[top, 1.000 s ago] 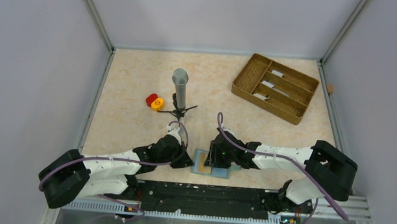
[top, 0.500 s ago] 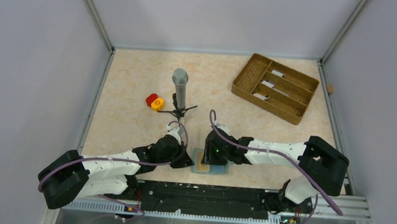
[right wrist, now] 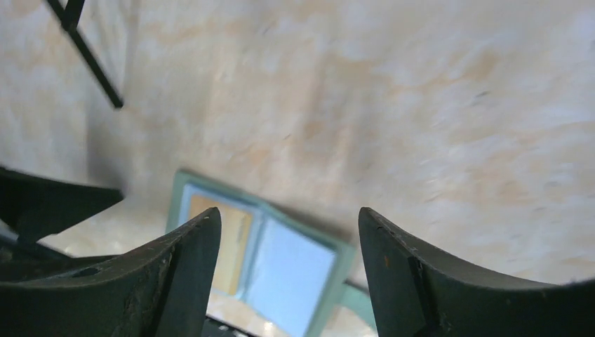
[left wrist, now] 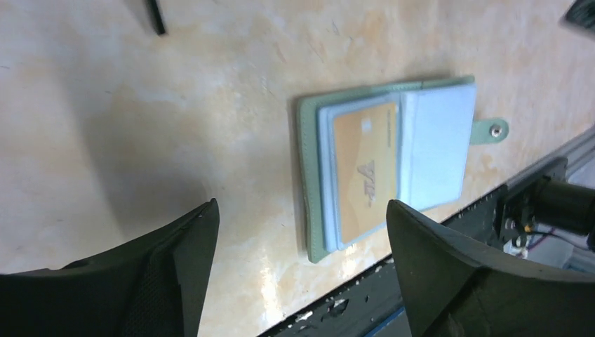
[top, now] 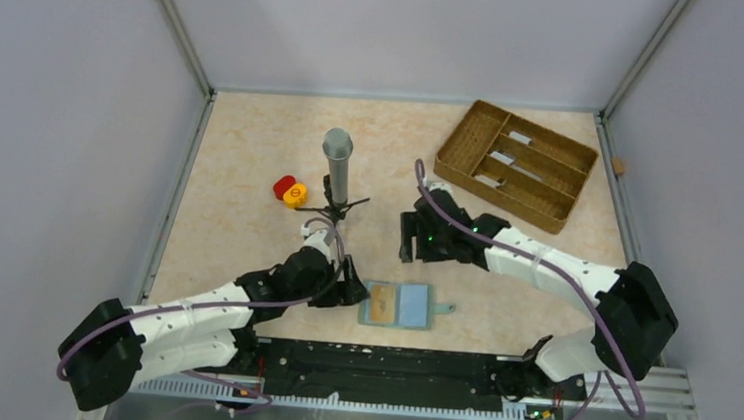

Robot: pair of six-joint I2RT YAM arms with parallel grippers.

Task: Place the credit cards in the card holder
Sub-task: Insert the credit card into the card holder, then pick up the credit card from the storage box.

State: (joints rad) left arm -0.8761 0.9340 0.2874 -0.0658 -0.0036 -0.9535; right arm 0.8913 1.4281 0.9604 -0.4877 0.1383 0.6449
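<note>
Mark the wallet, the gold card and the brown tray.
wallet (top: 413,306), top view, blue right panel.
gold card (left wrist: 365,172), left wrist view, card's middle.
brown tray (top: 496,198), top view, near side wall.

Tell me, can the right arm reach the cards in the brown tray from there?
Probably yes: its pincer is open and empty, the brown tray holding the cards sits close by, and nothing stands between them.
</note>
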